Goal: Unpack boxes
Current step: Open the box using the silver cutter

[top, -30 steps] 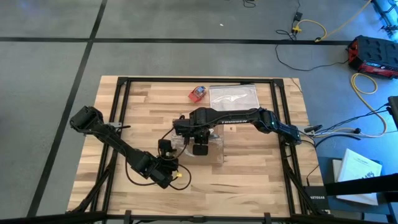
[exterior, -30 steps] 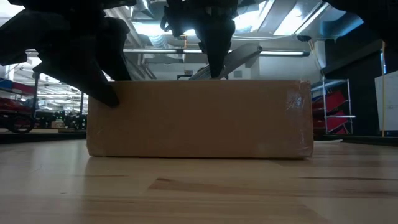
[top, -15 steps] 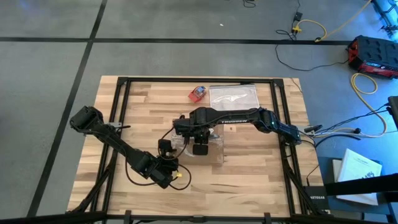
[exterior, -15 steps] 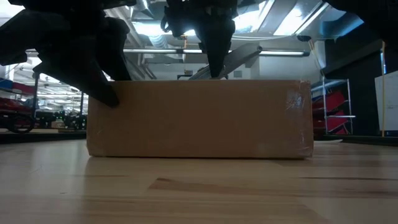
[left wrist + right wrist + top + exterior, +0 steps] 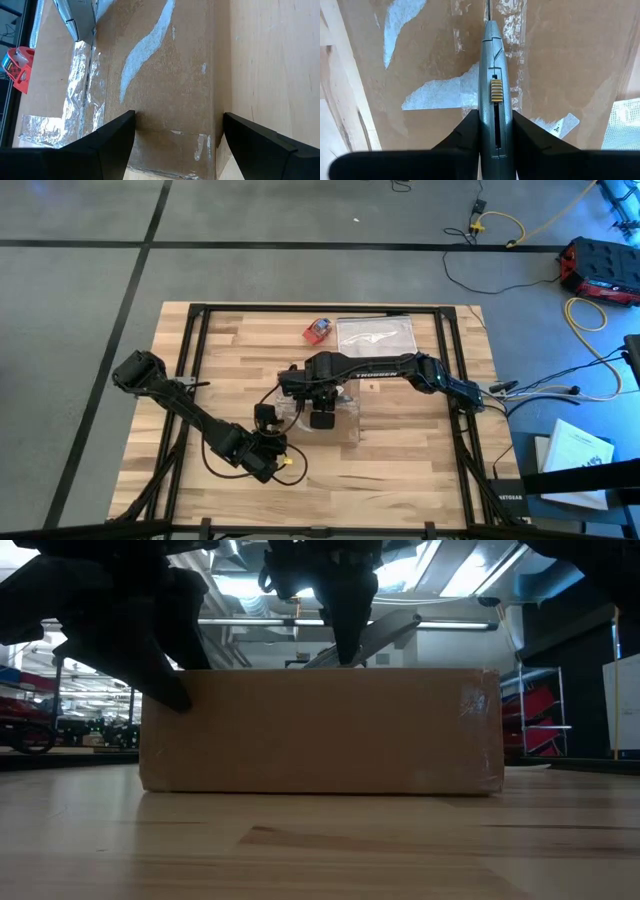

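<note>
The brown cardboard box (image 5: 320, 730) lies flat on the table's middle, with shiny tape strips (image 5: 440, 92) on its top. My right gripper (image 5: 495, 120) hangs above it, pointing down, shut on a grey box cutter (image 5: 492, 75) with a yellow slider. In the high view my right gripper (image 5: 322, 418) covers most of the box. My left gripper (image 5: 177, 130) stands open at the box's near left corner (image 5: 210, 137), one finger over the box top and one beyond its side. In the low view a dark finger (image 5: 170, 690) shows at that corner. My right gripper pinches the box cutter's handle (image 5: 495, 127) between its two fingers, which come from above and point down across the handle. The cutter lies at a low slant with its blade end (image 5: 487, 7) down at the taped seam on the box top. My left gripper: whether its fingers touch the box, I cannot tell.
A small red-and-blue object (image 5: 318, 330) and a clear, silvery plastic bag (image 5: 375, 333) lie near the table's far edge. Black frame rails (image 5: 190, 380) run along the table's left and right sides. Bare wood lies to the near right (image 5: 410, 470).
</note>
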### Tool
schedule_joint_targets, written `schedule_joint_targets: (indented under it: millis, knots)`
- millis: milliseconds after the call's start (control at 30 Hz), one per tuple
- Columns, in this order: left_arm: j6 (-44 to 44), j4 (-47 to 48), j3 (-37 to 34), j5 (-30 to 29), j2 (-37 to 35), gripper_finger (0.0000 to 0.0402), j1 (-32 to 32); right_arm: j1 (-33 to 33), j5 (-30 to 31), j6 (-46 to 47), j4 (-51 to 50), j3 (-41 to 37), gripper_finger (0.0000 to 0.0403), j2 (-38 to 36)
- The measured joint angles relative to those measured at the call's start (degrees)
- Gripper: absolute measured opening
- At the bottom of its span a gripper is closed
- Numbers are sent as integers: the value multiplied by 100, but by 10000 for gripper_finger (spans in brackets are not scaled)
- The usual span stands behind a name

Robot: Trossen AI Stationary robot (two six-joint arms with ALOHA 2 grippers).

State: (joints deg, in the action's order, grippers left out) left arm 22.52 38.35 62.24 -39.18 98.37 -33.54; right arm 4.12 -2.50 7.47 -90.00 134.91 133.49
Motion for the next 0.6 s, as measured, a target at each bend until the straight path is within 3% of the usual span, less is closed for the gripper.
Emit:
schedule_joint_targets:
  millis: [600]
  knots:
    - [-15,1,0,0,0,279,0,3,8,-35,0,0,63,-2]
